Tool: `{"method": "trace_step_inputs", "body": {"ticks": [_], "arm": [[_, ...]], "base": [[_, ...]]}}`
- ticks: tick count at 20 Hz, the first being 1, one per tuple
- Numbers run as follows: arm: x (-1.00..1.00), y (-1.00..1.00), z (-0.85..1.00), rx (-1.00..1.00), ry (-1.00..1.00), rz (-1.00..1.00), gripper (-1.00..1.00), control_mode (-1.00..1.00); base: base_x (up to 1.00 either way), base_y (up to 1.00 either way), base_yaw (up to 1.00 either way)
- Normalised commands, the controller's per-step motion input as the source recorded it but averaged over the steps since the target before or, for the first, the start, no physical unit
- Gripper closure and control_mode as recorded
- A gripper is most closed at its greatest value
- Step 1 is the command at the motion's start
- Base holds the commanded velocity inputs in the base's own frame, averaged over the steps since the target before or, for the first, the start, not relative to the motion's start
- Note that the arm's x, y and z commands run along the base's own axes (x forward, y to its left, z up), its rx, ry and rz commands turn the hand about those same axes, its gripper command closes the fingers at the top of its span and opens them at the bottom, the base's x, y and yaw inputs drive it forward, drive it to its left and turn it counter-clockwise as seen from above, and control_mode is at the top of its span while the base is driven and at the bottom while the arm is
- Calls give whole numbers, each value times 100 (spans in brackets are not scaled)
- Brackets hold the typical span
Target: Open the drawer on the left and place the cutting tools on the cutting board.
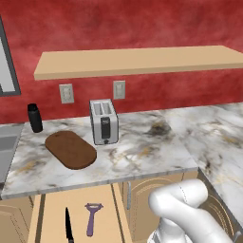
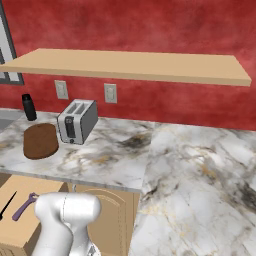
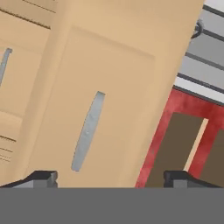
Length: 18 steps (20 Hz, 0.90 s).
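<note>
1. Tan wood drawer [image 1: 57, 209] already stands pulled out under the marble countertop [image 1: 142, 147], at 6 o'clock in the left base view. Both cutting tools lie flat inside: purple Y-head peeler [image 1: 91, 219] and slim dark knife [image 1: 69, 227] just beside it at its 9 o'clock, apart, roughly parallel.
2. Dark-brown cutting board [image 1: 70, 149] sits on the counter at 12 o'clock from the drawer, bare. Toaster [image 1: 104, 121] is just beside the board's far end at 2 o'clock; black bottle [image 1: 34, 117] at the board's 11 o'clock.
3. Gripper [image 3: 109, 177]: in the hand view you see the two fingertips set wide apart w/ nothing between them, so it's spread and carrying nothing. It faces the drawer front, the silver bar handle [image 3: 87, 131] just above the gap.
4. So, my read: opening step done, neither tool picked yet.
5. Risks from here:
   - Hand sits low by the drawer front; lifting straight up could clip the drawer rim or counter edge. Back off first.
   - Knife & peeler are thin and flat on the drawer floor; a shallow approach could skid them or let the pinch slip.
   - They lie close, so a wide spread might nudge or catch both. Center on one.
   - Placing near the toaster end of the board risks bumping it.
</note>
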Motion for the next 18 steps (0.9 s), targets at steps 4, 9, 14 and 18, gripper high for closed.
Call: {"method": "trace_step_inputs", "body": {"ticks": [4,9,14,18], "arm": [[-96,0,64,5,3,-9,-100,-100],[-52,0,92,4,3,-12,-100,-100],[10,-31,93,10,18,-14,-100,-100],[64,-58,86,18,33,-7,-100,-100]], "base": [[0,0,0],[0,0,0],[0,0,0],[0,0,0]]}}
